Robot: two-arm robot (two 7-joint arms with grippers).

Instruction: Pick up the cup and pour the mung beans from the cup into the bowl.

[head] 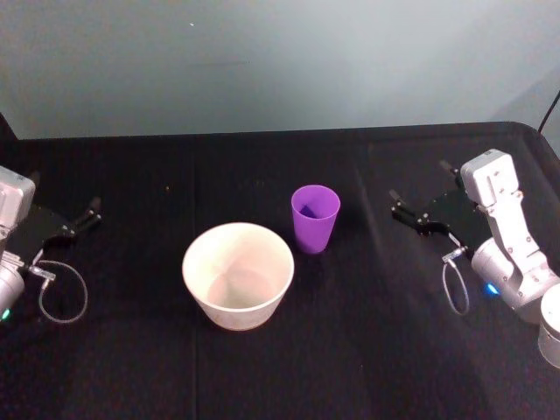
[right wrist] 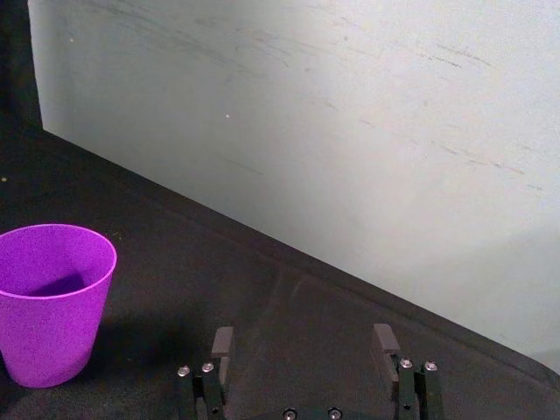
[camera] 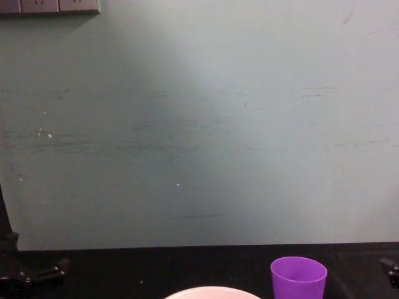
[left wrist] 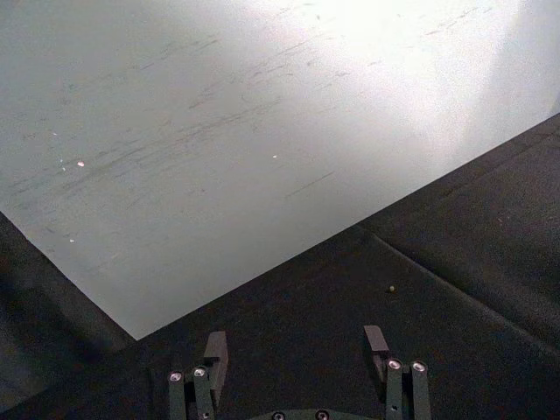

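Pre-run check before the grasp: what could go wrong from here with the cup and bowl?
1. The cup stands upright close to the bowl; the open right pincer, reaching in from the right, may nudge it over.
2. Its smooth walls taper to the base, so it might slip when tilted.
Left pincer sits idle far left.
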